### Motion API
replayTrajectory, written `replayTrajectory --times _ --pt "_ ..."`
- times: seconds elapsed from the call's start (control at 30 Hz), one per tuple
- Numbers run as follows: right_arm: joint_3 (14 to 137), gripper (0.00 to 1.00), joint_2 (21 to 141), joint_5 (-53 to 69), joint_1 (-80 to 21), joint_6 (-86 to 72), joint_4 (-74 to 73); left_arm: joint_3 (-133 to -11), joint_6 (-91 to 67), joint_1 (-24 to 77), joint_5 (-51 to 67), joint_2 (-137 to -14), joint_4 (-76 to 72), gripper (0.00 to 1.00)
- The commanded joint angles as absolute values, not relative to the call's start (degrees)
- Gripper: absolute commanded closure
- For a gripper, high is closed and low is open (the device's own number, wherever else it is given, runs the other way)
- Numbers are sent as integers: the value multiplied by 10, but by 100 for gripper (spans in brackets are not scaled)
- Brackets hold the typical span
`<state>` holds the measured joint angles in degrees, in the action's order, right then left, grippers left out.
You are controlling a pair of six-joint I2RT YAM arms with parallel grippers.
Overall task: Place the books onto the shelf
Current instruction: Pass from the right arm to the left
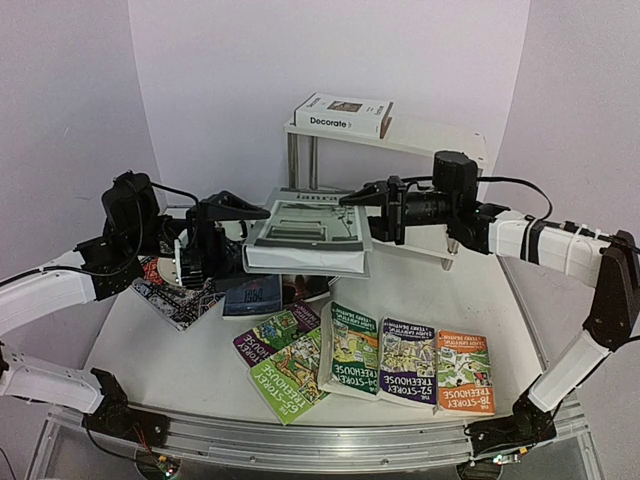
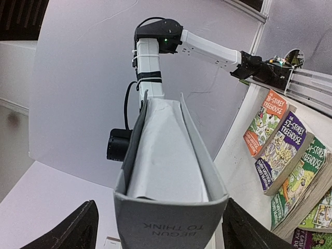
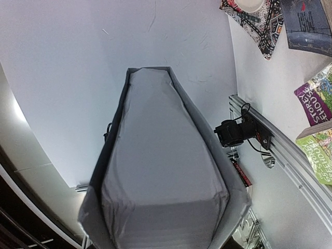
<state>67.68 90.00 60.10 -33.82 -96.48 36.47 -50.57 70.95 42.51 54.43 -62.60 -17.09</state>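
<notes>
A thick grey-white book (image 1: 305,230) hangs flat in the air above the table's middle. My right gripper (image 1: 370,215) is shut on its right end; in the right wrist view the book (image 3: 161,171) fills the frame and hides the fingers. My left gripper (image 1: 240,235) straddles the book's left end, at the spine (image 2: 166,228). It is open, with one finger (image 2: 244,231) against the cover and the other finger (image 2: 72,231) standing apart. The shelf (image 1: 430,138) stands at the back right with a white "Decorate" book (image 1: 343,114) lying on its top board.
Several Treehouse books lie near the front edge: green (image 1: 350,350), purple (image 1: 408,360), orange (image 1: 465,372), and a green one (image 1: 290,385) partly over a purple one (image 1: 275,335). A dark book (image 1: 255,295) and the patterned placemat (image 1: 180,298) lie below the left gripper.
</notes>
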Motion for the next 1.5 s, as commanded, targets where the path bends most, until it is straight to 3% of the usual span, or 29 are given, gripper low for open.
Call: replayTrajectory --times 0.0,0.37,0.53,0.73,0.83,0.9,1.07,1.27,1.47 --pt "680 69 888 609 -343 -991 438 -527 706 428 569 -610 -191 18" --pt "682 69 891 607 -357 -1001 455 -536 717 428 555 -627 -191 24" --pt "675 67 891 601 -363 -1000 457 -549 716 428 567 -637 -191 38" --pt "668 41 885 593 -366 -998 458 -550 711 428 575 -635 -191 58" --pt "667 37 884 592 -366 -998 458 -545 708 428 572 -629 -191 66" --pt "665 33 883 592 -366 -998 458 -541 707 428 568 -625 -191 69" --pt "662 10 887 597 -366 -998 458 -533 703 428 549 -613 -191 72" --pt "664 2 888 602 -366 -994 458 -521 694 428 530 -603 -191 75" --pt "653 2 883 601 -365 -990 458 -510 686 428 505 -589 -191 81"
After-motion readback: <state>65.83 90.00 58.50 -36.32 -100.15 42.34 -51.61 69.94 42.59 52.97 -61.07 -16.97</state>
